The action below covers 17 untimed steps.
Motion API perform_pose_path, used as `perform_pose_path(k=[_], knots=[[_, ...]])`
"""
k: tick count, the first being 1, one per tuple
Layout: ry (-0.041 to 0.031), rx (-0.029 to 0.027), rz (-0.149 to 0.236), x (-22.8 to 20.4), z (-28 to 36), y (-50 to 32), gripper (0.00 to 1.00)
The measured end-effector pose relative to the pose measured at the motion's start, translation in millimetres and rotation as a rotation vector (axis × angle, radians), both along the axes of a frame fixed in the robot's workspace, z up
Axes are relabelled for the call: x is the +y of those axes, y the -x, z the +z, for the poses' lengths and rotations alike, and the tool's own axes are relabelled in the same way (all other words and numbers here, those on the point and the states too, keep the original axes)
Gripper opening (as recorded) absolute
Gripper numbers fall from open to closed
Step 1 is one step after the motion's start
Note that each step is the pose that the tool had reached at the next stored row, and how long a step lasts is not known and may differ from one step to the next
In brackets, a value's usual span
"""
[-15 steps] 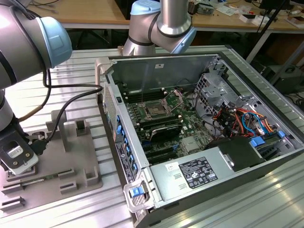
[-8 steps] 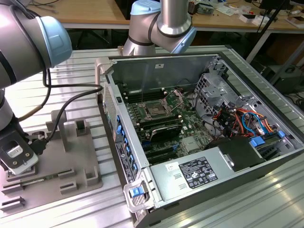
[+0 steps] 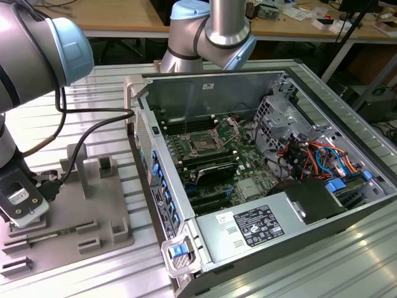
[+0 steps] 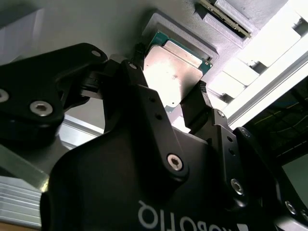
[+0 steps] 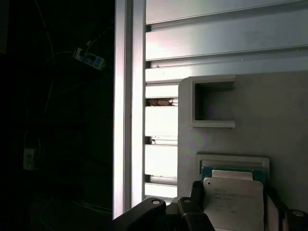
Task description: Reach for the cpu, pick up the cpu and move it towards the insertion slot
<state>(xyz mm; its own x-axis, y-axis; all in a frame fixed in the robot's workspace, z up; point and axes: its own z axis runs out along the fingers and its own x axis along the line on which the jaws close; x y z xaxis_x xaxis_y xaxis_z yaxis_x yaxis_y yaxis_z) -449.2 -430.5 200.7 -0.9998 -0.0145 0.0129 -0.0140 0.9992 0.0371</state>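
Observation:
The cpu [image 4: 169, 72] is a flat silvery square with a teal rim, lying at a white-framed recess of the grey holder plate [image 5: 284, 115]. My gripper [image 4: 168, 82] straddles it, its black fingers [image 4: 199, 98] pressed against two opposite edges of the cpu [image 5: 233, 202]. I cannot tell whether the chip has left the recess. In the exterior view the gripper [image 3: 23, 214] is low over the holder plate [image 3: 93, 205] at that view's left. The insertion slot [image 3: 203, 143] sits on the motherboard inside the open computer case, far from the gripper.
The open computer case [image 3: 186, 81] stands at the exterior view's right of the holder plate, with its side wall between them. A black cable [image 3: 93, 133] runs from the arm across the ribbed metal table [image 3: 105, 93]. Raised blocks [image 3: 107, 167] stand on the holder plate.

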Motion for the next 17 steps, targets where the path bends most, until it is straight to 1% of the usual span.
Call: perform_pose_path(k=[8,17], knots=[[0.0001,0.0,0.0,0.0,5.0,0.0,0.55],[0.0001,0.0,0.0,0.0,8.8,0.0,0.55]])
